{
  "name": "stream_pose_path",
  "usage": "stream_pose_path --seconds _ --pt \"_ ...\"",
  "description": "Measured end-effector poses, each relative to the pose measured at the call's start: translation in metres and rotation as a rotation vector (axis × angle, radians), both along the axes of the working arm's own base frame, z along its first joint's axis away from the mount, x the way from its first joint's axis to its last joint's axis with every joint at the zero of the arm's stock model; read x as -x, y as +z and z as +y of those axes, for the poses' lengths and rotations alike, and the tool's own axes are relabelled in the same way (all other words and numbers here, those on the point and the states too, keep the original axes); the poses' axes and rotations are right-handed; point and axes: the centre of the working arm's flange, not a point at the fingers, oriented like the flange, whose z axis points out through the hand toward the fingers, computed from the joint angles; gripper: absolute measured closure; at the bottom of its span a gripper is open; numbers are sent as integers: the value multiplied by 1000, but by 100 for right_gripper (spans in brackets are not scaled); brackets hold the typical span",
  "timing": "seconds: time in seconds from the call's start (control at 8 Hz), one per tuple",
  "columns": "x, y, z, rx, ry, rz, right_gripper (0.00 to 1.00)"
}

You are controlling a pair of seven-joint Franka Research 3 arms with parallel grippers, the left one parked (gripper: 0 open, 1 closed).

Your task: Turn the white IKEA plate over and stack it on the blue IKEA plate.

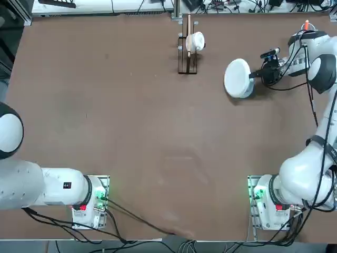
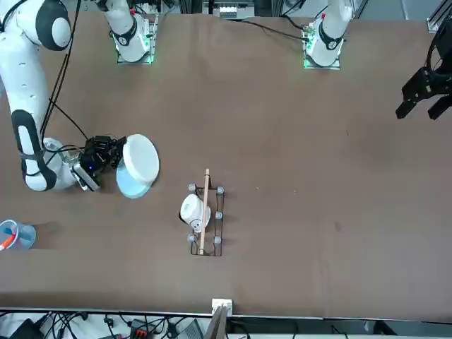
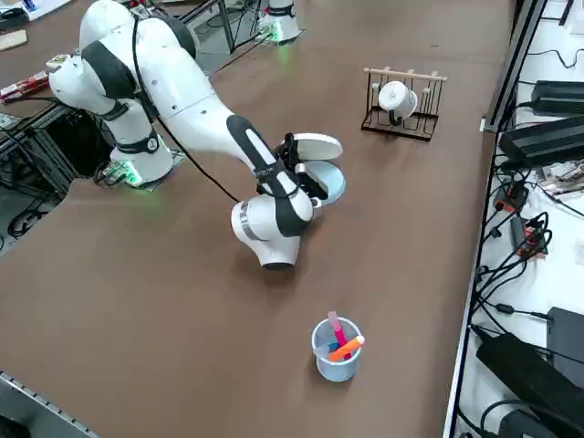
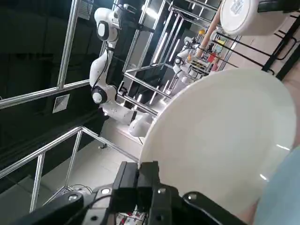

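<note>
The right arm (image 3: 173, 87) is built of glossy white rounded shells with dark grey bands at its joints. Its hand (image 1: 261, 73) is black, with a small camera mounted on it. Black cables (image 1: 310, 92) run along the links. Its base (image 1: 266, 203) glows green, with red marks.

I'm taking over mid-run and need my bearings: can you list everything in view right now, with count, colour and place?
white IKEA plate: one, white, tilted in the air over the blue one, held by its rim.
blue IKEA plate: one, pale blue, tilted in the air beneath it.
cup: one, white, on the rack.
rack: one, dark wire with a wooden bar, far edge of the table.
tumbler: one, clear blue, orange and pink sticks inside, robot's right.
table: one, brown.
right gripper: one, black, jaws closed on the white plate's rim.
</note>
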Motion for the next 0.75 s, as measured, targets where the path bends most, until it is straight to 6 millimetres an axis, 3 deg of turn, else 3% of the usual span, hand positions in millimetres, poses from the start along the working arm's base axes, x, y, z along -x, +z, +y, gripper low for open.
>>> stream_pose_path --seconds 0.38,0.75 --pt "2 -3 -21 29 4 -8 93" --pt "1 -2 -28 43 5 -14 85"
